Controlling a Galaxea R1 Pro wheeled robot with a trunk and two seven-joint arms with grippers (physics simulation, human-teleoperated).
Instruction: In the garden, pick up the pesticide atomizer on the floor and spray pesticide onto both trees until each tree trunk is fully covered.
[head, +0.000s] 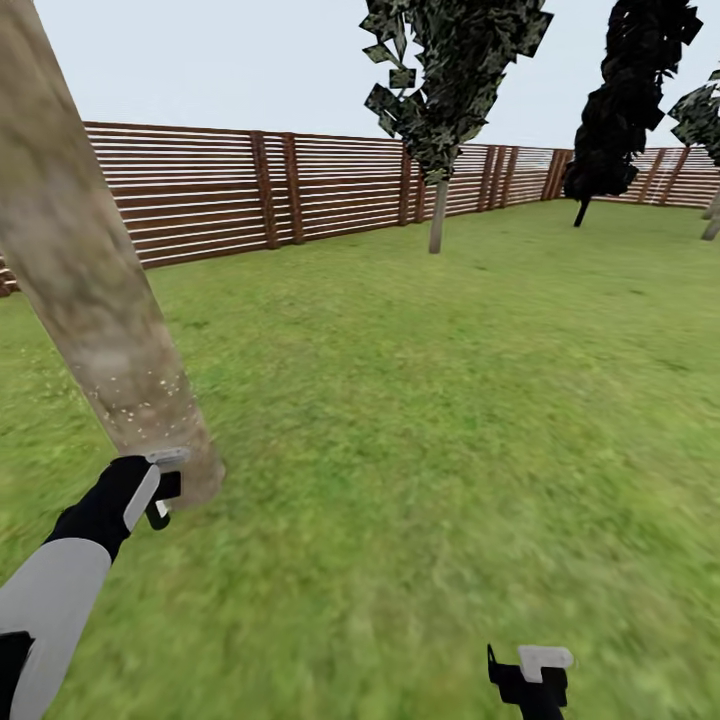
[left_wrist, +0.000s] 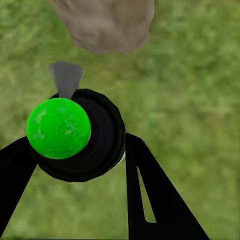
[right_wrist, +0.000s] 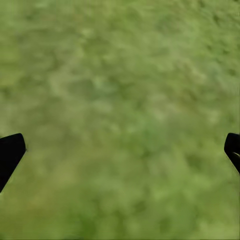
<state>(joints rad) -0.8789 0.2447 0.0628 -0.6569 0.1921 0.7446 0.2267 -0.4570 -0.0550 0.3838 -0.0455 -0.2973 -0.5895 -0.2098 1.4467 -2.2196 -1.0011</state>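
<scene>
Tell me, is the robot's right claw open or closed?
Open. In the right wrist view the right gripper has its two black fingers far apart at the picture's edges, with just grass between them.

Left arm extended forward, left gripper jaws clamped around atomizer; right gripper low, jaws spread wide.

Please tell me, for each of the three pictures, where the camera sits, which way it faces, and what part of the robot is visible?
Head view: on the head, facing forward and down over lawn to fence; both arms show.
Left wrist view: by the left pincer, facing grass; fingers hold the atomizer.
Right wrist view: by the right pincer, facing grass; fingertips spread wide.
Shared: head and left wrist views both show the near tree trunk.
</scene>
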